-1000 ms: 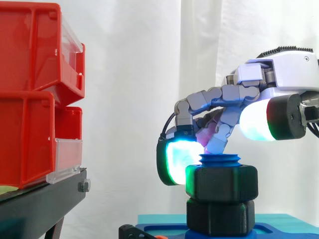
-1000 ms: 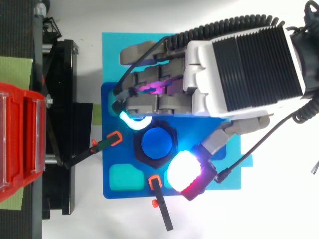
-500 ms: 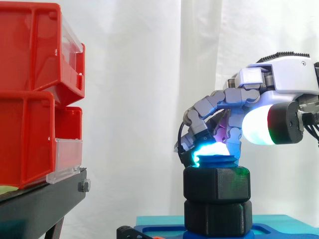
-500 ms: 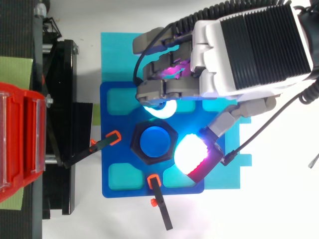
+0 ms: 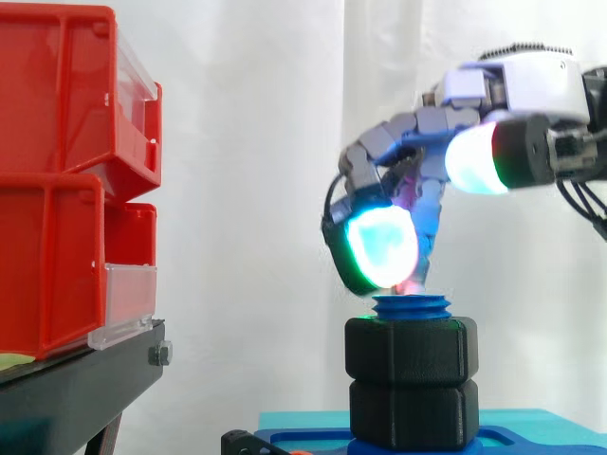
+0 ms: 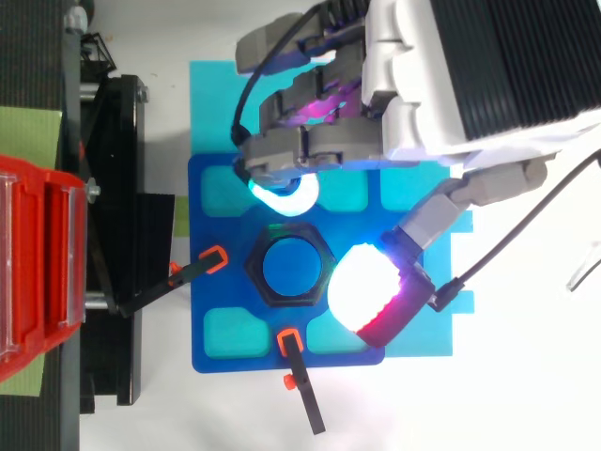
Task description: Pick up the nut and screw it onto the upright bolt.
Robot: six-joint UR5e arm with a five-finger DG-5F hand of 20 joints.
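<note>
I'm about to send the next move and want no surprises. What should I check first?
1. Nut threaded onto the bolt: ok, the bolt top pokes above it.
2. Robot hand free of the nut: ok, its fingertips hang above it and hold nothing.
3. Fingers and thumb spread wider than the nut: ok, top view.
4. Nut sitting level: ok, side view.
5. Nut tight against the lower black block: cannot tell.

White curtain point(image 5: 256, 142) behind stacked red bins point(image 5: 57, 237)
</note>
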